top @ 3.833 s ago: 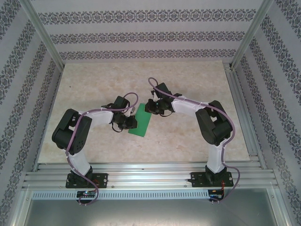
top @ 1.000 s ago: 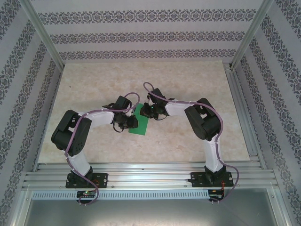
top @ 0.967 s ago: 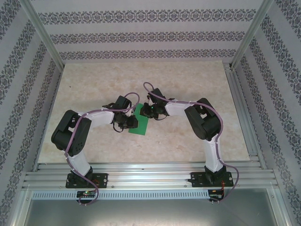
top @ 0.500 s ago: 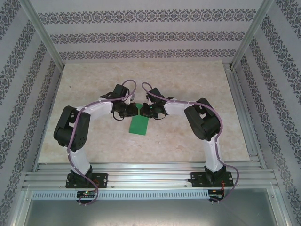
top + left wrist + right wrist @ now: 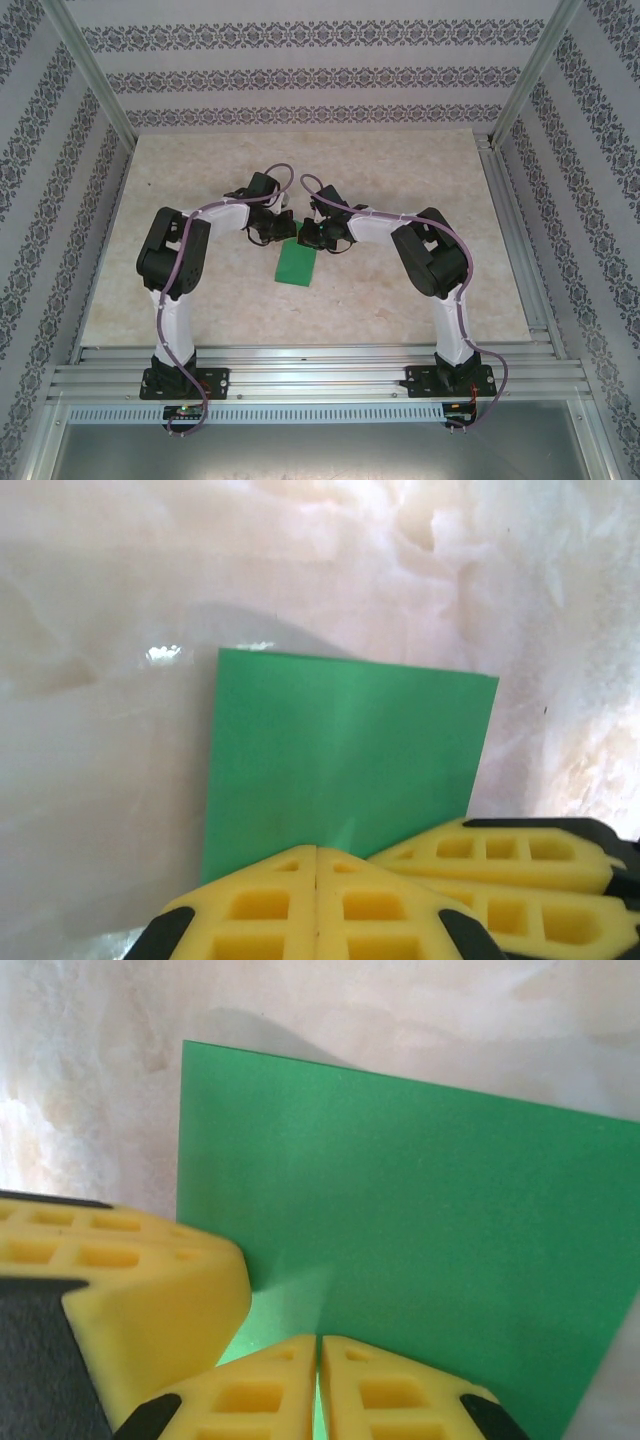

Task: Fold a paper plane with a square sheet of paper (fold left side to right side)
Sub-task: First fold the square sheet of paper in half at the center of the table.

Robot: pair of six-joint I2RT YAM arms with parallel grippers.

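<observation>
We have the left gripper (image 5: 316, 854) closed right down, pad against pad, its tips over the inner part of the square sheet of paper (image 5: 340, 745). The sheet lies flat ahead of the fingers on the table (image 5: 90, 780). The right gripper (image 5: 320, 1342) sits just beside it, narrowed to a hairline seam over the sheet, inside its edges. We judge both are there to pin the sheet, which looks halved, against sliding. We cannot tell whether a layer is caught between the pads.

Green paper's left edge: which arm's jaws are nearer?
Left. The left gripper sits near the green paper's far-left corner; the right gripper rests beside it, just inside the far edge.
</observation>
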